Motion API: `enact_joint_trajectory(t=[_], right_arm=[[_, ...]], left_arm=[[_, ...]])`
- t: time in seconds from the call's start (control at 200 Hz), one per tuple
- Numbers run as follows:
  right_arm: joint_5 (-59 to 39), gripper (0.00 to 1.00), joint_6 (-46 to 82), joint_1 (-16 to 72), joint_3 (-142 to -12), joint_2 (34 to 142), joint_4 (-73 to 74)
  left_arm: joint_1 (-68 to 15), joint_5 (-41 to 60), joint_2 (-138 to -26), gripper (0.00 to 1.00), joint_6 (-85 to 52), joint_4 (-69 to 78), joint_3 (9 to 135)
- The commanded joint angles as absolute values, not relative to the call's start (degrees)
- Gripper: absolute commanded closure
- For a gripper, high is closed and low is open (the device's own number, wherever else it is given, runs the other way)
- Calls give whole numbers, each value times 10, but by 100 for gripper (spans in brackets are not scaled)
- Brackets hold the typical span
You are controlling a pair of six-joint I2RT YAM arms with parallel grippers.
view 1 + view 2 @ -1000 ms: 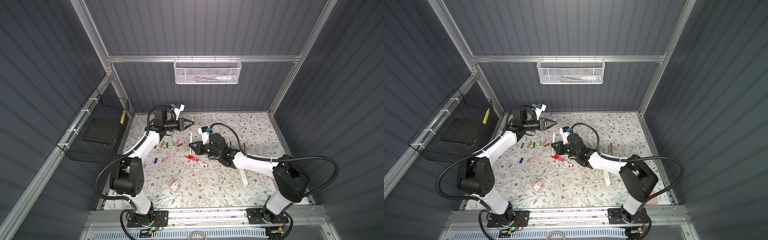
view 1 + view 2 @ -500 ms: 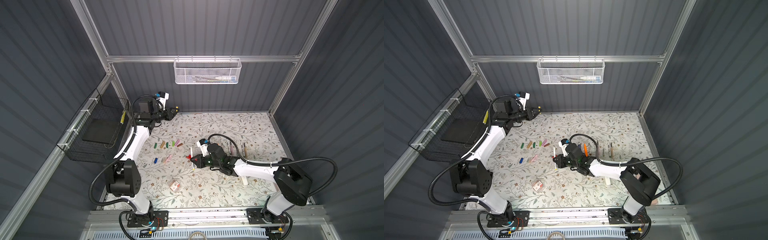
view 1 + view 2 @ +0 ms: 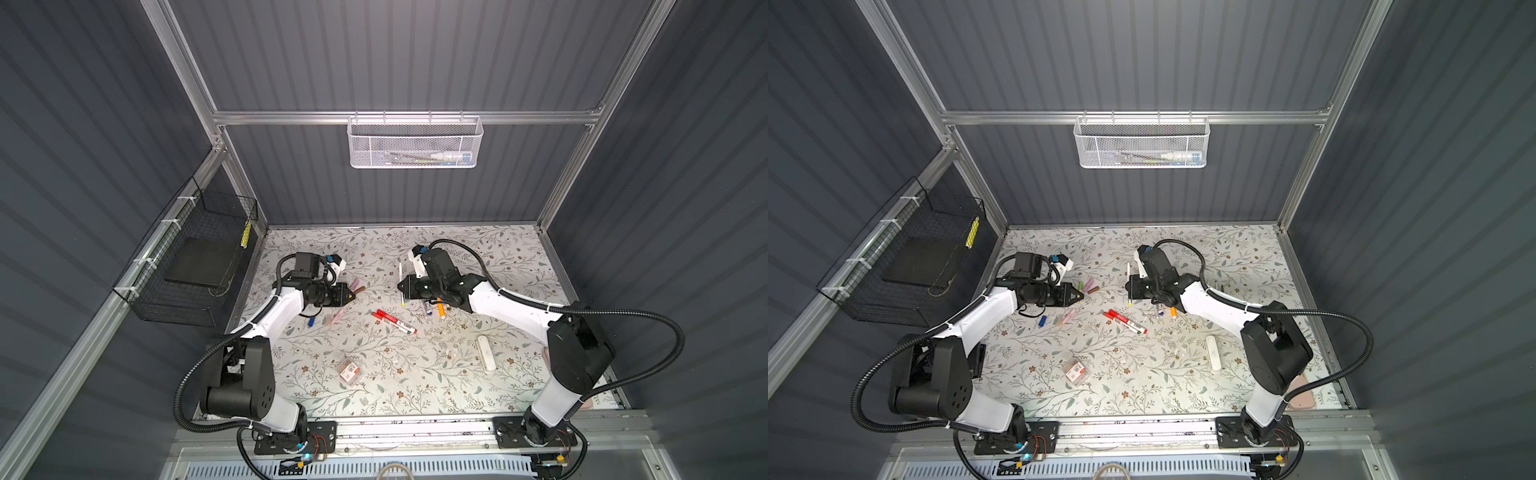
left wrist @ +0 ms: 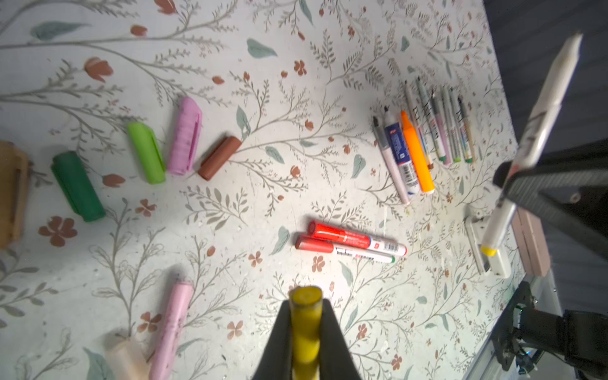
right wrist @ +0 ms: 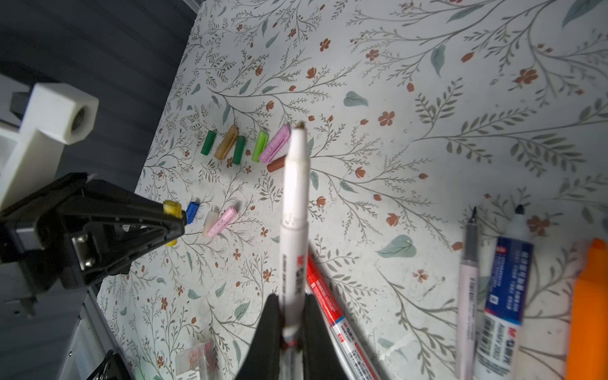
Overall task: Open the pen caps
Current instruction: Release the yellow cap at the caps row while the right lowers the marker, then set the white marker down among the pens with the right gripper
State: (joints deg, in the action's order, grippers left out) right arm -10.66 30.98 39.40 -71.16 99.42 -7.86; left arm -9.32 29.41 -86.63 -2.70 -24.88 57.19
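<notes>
Left wrist view: the left hand [image 4: 305, 304] is pinching the yellow cap [image 4: 306, 332], now drawn clear to nine o'clock of the white pen [image 5: 293, 197] that the right hand [image 5: 292, 297] is clamping shut. The cap is probably coming off clean, and the two red pens [image 4: 348, 243] are waiting capped.

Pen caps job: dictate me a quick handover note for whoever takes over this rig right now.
Grippers: the left gripper is shut on a yellow cap. The right gripper is shut on a white pen with its tip bare.
Done: loose caps lie in a row on the left side, with a blue cap and a pink cap nearer the front. The uncapped pens lie together on the right.
Left: set down the yellow cap and the white pen. The two red markers in the middle look still capped.
</notes>
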Motion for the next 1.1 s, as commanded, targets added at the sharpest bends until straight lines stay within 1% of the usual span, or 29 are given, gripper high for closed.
enact_joint_trajectory(t=[0.0,0.105,0.255,0.305,0.425,0.49,0.555,0.61,0.786,0.831,0.881,1.096], right_arm=[[-96,100,284,384,-749,1029,-164],[-94,100,278,375,-777,1057,-199],[-92,100,268,369,-804,1083,-219],[-89,100,263,368,-817,1094,-248],[-76,100,247,366,-846,1117,-281],[-73,100,241,363,-864,1132,-301],[-70,100,237,360,-873,1145,-311],[-68,100,233,358,-878,1155,-313],[-53,100,220,355,-904,1190,-341],[-51,100,217,355,-907,1197,-341],[-49,100,213,355,-916,1208,-347],[-25,98,212,355,-947,1246,-380]], left_arm=[[-104,265,-878,100,-20,-232,541],[-106,258,-894,100,-25,-193,519],[-109,227,-943,100,-18,-201,530],[-109,218,-955,100,-16,-206,533],[-110,211,-975,97,-18,-201,533],[-111,205,-983,91,-18,-208,540],[-111,195,-984,78,-17,-213,545],[-111,193,-980,72,-20,-209,542],[-111,198,-930,63,-26,-209,534],[-111,198,-913,58,-25,-206,529],[-111,200,-894,56,-22,-203,525],[-96,200,-814,41,30,-212,532]])
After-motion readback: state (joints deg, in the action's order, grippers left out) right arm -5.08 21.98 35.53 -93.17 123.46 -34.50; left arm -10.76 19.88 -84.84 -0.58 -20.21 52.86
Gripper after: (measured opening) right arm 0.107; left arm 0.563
